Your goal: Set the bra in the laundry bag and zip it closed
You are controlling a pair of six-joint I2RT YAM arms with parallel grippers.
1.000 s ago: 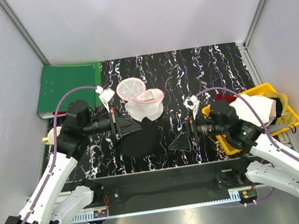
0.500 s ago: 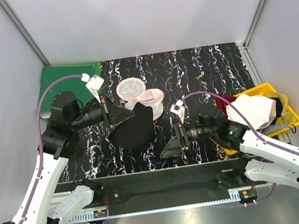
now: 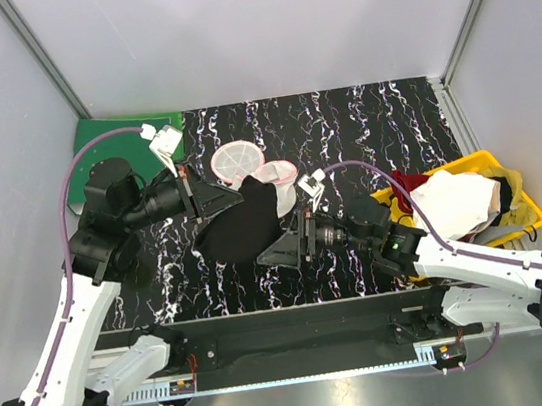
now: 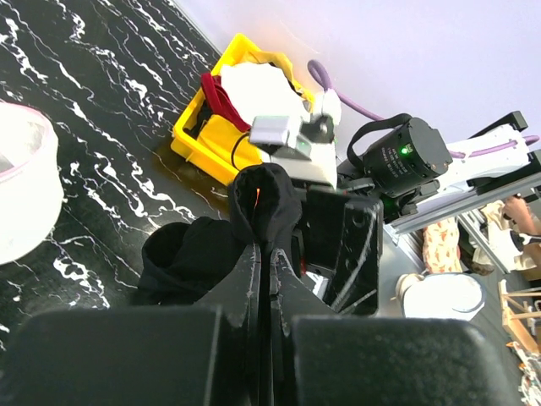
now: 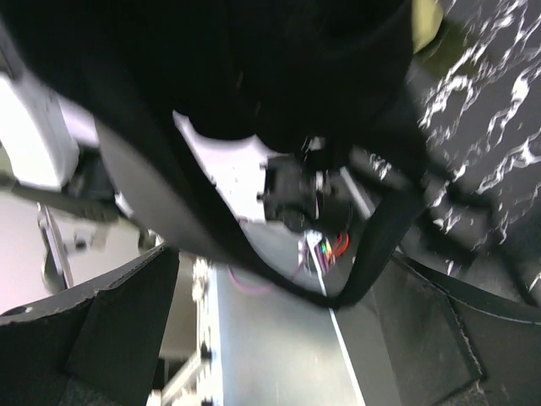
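The black bra [image 3: 242, 229] hangs from my left gripper [image 3: 233, 197], which is shut on its top edge and holds it just left of and in front of the laundry bag [image 3: 278, 178]. The bag is white mesh with a pink rim; its round lid [image 3: 236, 157] lies open behind it. In the left wrist view the jaws [image 4: 270, 254] pinch a fold of the bra [image 4: 264, 199]. My right gripper [image 3: 279, 246] is open at the bra's lower right edge. In the right wrist view the bra [image 5: 254, 68] fills the top and its strap [image 5: 372, 254] loops between the spread fingers [image 5: 110, 338].
A yellow basket [image 3: 416, 261] with white and red clothes [image 3: 457, 199] stands at the right edge, also in the left wrist view [image 4: 203, 135]. A green board [image 3: 121, 143] lies at the back left. The bag's edge shows in the left wrist view [image 4: 21, 194].
My left gripper has lifted the bra off the table and swung it toward the bag. My right arm has reached left from the basket to the bra's lower edge.
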